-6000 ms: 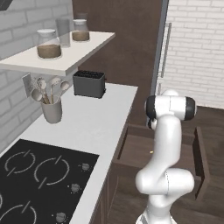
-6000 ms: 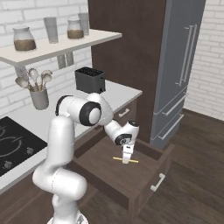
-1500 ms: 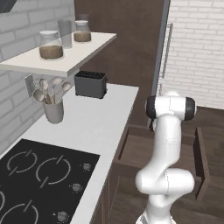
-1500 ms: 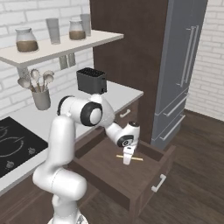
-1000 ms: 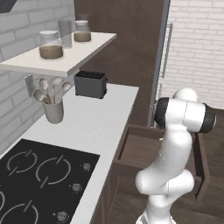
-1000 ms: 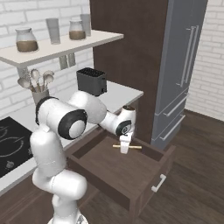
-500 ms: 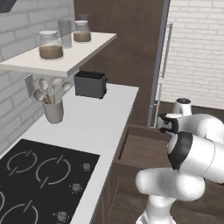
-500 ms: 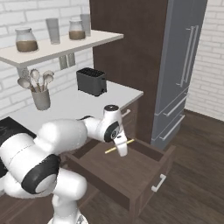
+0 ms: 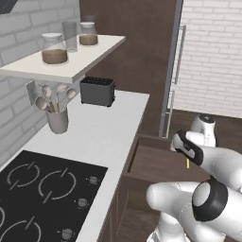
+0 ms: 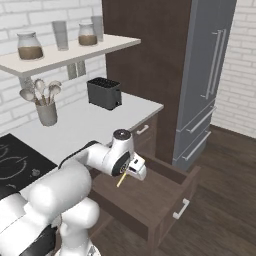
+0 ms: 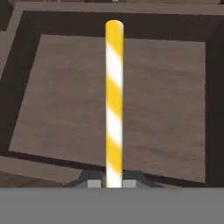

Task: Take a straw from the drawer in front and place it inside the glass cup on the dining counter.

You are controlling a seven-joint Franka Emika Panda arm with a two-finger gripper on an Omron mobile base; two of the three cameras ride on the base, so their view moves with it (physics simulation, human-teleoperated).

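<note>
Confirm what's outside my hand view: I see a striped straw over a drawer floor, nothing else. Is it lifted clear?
Observer: Yes. In the right base view the straw hangs tilted from the shut hand, above the open drawer, not touching it.
Operator: What's beside the drawer?
Observer: A tall grey fridge stands just past it.
Operator: Anything on the worktop?
Observer: A black toaster and a grey utensil crock, both clear of the arm.
</note>
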